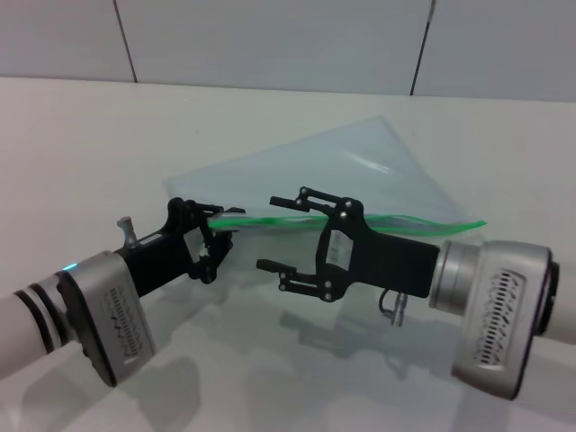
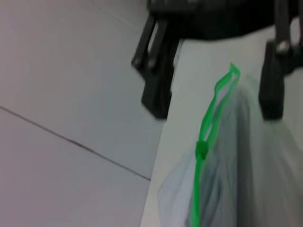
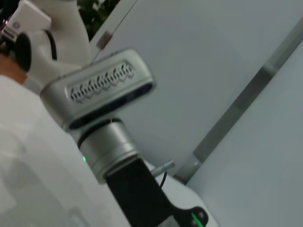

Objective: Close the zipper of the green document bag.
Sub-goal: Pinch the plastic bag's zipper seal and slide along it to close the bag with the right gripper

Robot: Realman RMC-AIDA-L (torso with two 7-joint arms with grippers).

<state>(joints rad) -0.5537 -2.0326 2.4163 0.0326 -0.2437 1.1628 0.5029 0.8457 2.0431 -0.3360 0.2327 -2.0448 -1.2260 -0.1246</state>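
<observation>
We see the green document bag [image 1: 360,171], a flat, translucent pale blue-grey pouch, lying on the white surface with only its bright green edge raised, facing us, and its far corner pointing away. Along that near edge runs the zipper [image 1: 423,220], a thin bright green strip that bows slightly. In the left wrist view its small darker green slider [image 2: 201,150] sits partway along the strip, whose two sides beyond it seem parted, though the blur leaves us unsure.

Bright, even light; soft shadows on table [image 1: 270,360]; blurred wrist views.
</observation>
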